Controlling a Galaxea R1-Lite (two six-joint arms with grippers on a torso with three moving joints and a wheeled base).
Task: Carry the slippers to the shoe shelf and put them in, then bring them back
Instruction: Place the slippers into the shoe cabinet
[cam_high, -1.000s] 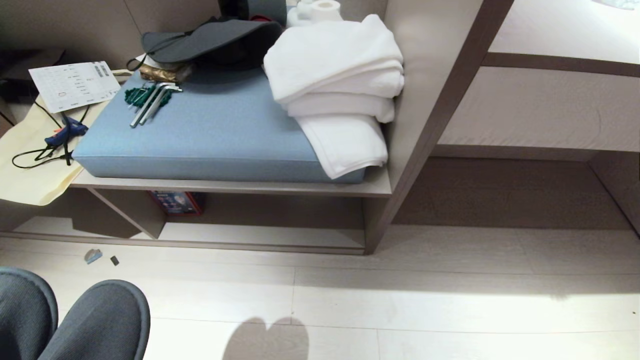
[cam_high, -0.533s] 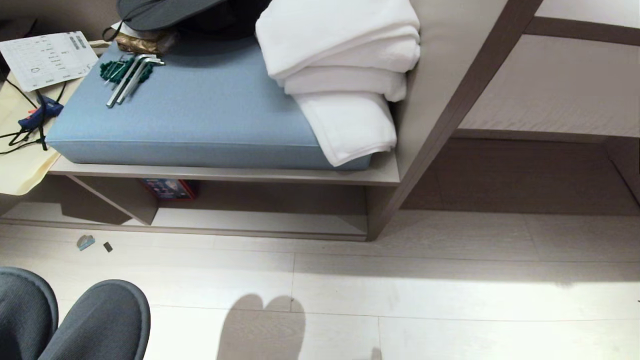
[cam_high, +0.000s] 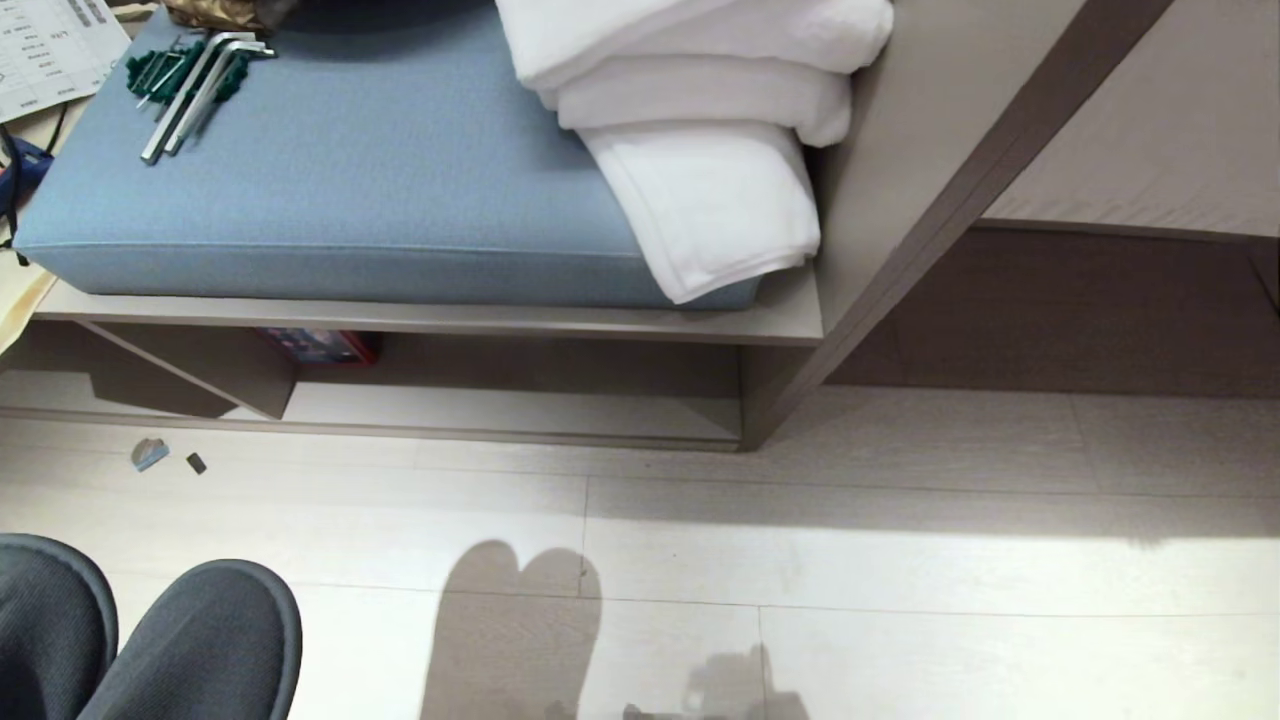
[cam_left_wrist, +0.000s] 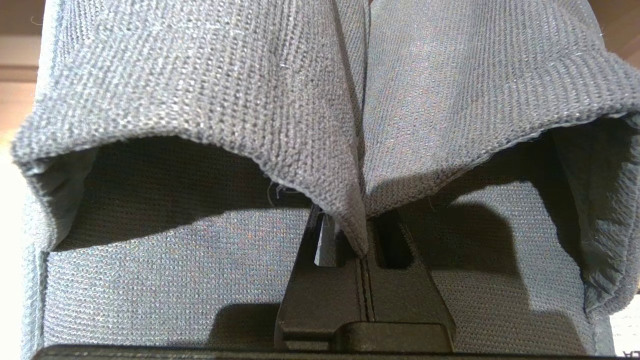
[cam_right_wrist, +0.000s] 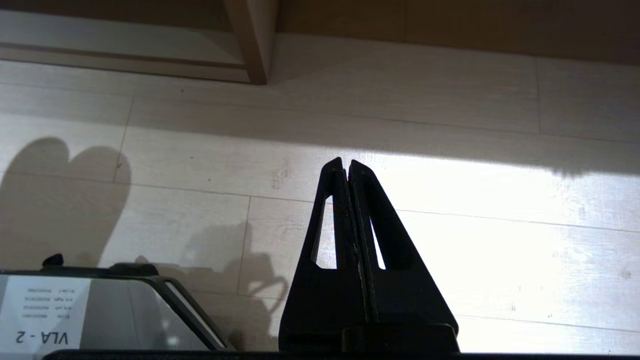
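Observation:
The grey-blue slippers (cam_high: 190, 650) hang side by side above the floor, their toes showing at the lower left of the head view. In the left wrist view the slippers (cam_left_wrist: 200, 90) fill the picture, and my left gripper (cam_left_wrist: 362, 235) is shut on their two touching inner edges. The shoe shelf (cam_high: 520, 410) is the low cubby under the bench board, ahead and slightly right of the slippers, with a slanted divider (cam_high: 200, 370) at its left. My right gripper (cam_right_wrist: 346, 165) is shut on nothing, over bare floor.
A blue cushion (cam_high: 330, 170) lies on the bench with folded white towels (cam_high: 700, 130) and hex keys (cam_high: 190, 75). A red-blue box (cam_high: 320, 345) sits inside the cubby. Two small scraps (cam_high: 150, 453) lie on the floor. A tall side panel (cam_high: 900, 220) bounds the shelf's right.
The whole head view has tilted downward: bench and shelf have slid up the picture and more floor shows. The slippers keep their place in the picture.

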